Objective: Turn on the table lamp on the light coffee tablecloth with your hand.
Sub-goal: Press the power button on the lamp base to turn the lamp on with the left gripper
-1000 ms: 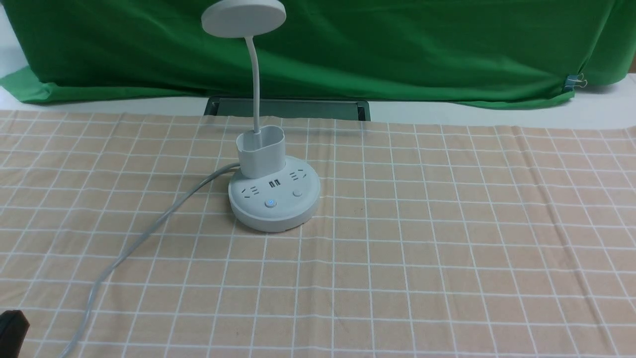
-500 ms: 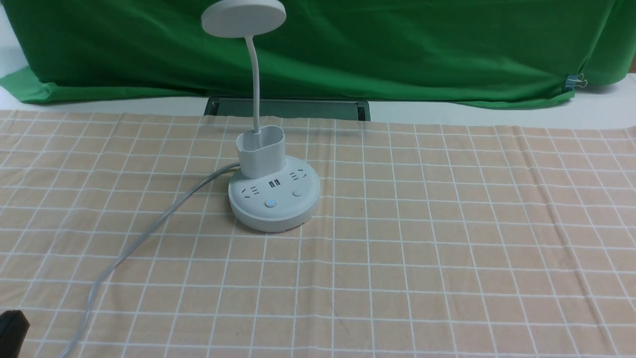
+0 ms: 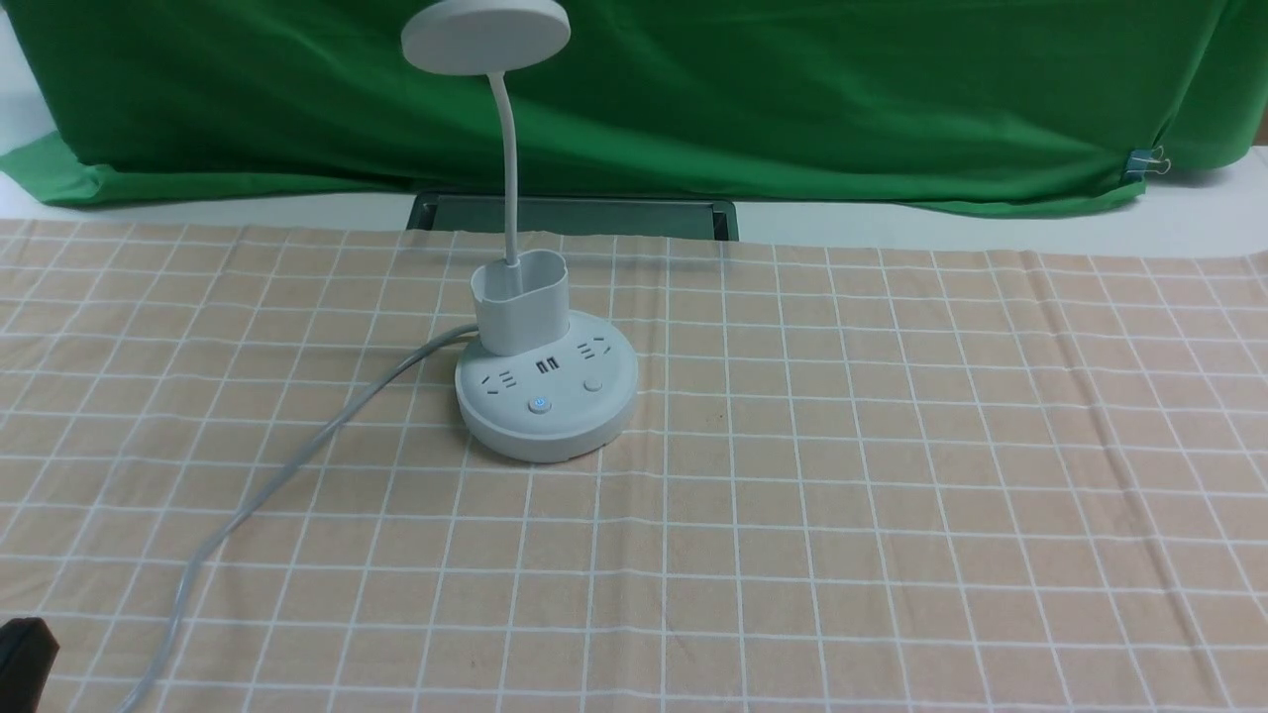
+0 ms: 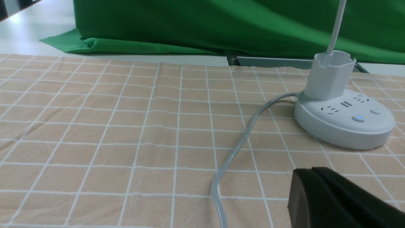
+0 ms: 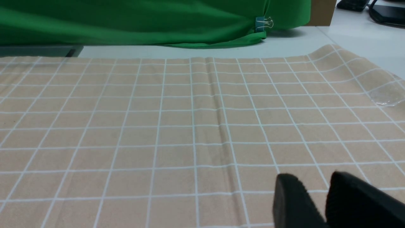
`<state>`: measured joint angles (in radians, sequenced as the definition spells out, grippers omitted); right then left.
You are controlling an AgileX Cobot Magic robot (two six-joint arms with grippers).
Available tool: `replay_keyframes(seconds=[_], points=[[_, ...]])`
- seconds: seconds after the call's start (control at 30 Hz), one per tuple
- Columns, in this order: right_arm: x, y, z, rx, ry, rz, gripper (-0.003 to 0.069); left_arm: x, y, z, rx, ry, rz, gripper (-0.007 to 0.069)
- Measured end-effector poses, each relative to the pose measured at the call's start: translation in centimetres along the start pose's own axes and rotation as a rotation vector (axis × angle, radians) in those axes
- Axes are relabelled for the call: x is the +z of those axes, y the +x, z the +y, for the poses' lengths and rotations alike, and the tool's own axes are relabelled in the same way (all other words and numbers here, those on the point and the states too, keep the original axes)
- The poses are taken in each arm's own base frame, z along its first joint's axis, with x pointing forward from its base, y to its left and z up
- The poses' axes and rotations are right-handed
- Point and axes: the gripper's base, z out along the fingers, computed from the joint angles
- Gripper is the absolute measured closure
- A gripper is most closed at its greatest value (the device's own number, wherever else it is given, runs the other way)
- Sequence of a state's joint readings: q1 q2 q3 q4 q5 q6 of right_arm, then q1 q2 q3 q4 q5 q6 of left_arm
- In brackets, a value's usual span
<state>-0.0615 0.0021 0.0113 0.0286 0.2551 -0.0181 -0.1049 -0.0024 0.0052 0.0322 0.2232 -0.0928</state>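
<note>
While the left tool [image 3: 25,654] waits low at the near left edge, the table lamp [image 3: 550,396] stands ahead and to its right on the checked cloth [image 3: 842,446], nearer that arm than the other. Its cup holder [image 3: 522,312] looks empty (bar the neck). The right tool's [image 5: 311,193] fingers are slightly parted; I cannot tell how the left's sit.
</note>
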Motion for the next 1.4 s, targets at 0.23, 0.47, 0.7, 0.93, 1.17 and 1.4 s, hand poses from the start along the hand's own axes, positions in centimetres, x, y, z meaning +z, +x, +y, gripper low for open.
replay_keyframes(seconds=[0.23, 0.47, 0.7, 0.93, 1.17, 1.4], points=[[0.0, 0.0, 0.0, 0.000, 0.000, 0.000, 0.0421, -0.3, -2.2, -0.2, 0.157, 0.005, -0.243, 0.0623], [0.0, 0.0, 0.0, 0.000, 0.000, 0.000, 0.0421, -2.3, -5.9, -1.0, 0.184, 0.047, -0.722, 0.0623], [0.0, 0.0, 0.0, 0.000, 0.000, 0.000, 0.0421, -5.2, -8.0, -1.8, 0.177, 0.142, -1.124, 0.0623], [0.0, 0.0, 0.0, 0.000, 0.000, 0.000, 0.0421, -7.1, -14.0, -1.8, -0.062, 0.216, -0.973, 0.0623], [0.0, 0.0, 0.0, 0.000, 0.000, 0.000, 0.0421, 0.8, -15.6, -0.8, -0.156, 0.009, -0.213, 0.0623], [0.0, 0.0, 0.0, 0.000, 0.000, 0.000, 0.0421, 10.3, -9.4, -1.6, -0.380, -0.022, 0.405, 0.0623]])
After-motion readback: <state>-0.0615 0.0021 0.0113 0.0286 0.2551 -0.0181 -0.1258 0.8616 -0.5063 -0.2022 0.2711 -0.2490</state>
